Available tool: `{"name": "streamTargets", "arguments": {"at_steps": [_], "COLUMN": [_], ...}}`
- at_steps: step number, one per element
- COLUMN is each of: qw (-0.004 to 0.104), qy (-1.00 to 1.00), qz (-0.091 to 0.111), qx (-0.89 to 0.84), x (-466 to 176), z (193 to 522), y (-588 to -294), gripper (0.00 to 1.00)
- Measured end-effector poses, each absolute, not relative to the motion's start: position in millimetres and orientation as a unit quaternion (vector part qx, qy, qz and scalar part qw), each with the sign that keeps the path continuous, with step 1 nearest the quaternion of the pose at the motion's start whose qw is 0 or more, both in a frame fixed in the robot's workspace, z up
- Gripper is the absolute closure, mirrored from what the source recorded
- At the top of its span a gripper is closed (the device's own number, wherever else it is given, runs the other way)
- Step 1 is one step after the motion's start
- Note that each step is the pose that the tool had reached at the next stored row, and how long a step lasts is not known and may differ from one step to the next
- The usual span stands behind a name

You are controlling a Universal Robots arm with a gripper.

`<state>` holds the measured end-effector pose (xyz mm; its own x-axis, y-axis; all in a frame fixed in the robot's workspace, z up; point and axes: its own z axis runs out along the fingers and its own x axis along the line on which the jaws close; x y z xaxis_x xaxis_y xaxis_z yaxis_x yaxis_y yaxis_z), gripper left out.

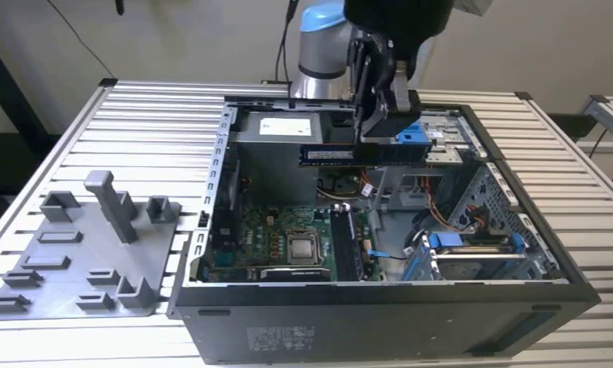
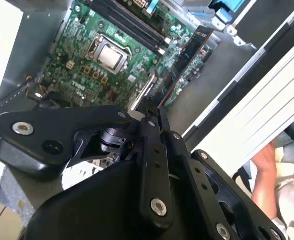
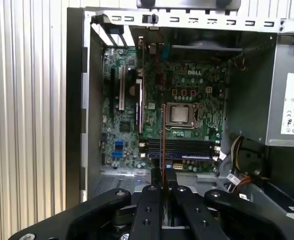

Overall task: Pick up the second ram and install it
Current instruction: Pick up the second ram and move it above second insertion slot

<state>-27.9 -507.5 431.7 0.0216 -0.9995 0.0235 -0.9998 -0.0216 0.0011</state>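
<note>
The second ram (image 1: 360, 155), a long dark blue-green stick with a pale label, hangs level above the open computer case (image 1: 388, 307). My gripper (image 1: 390, 140) is shut on its middle. In the first wrist view the stick shows edge-on as a thin strip (image 3: 163, 140) (image 2: 182, 60) running out from between the closed fingers (image 3: 156, 181). Below it lies the green motherboard (image 3: 186, 100) with its processor socket (image 3: 180, 114) and the dark memory slots (image 3: 179, 147). In the exterior view those slots (image 1: 347, 244) lie well below the stick.
The grey holder plate (image 1: 76, 264) with upright posts lies on the slatted table (image 1: 153, 115) at the exterior view's left. Inside the case are the power supply (image 1: 281, 125), blue drive brackets (image 1: 465, 249) and loose cables (image 1: 429, 218). A person's arm (image 2: 266, 182) shows beyond the table.
</note>
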Motion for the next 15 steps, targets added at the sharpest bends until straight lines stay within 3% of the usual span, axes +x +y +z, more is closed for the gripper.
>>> {"name": "streamTargets", "arguments": {"at_steps": [15], "qw": [0.006], "qy": [-0.714], "qz": [0.005], "qx": [0.700], "x": [2.2], "z": [430.0], "y": [-507.4], "gripper": [0.86]}}
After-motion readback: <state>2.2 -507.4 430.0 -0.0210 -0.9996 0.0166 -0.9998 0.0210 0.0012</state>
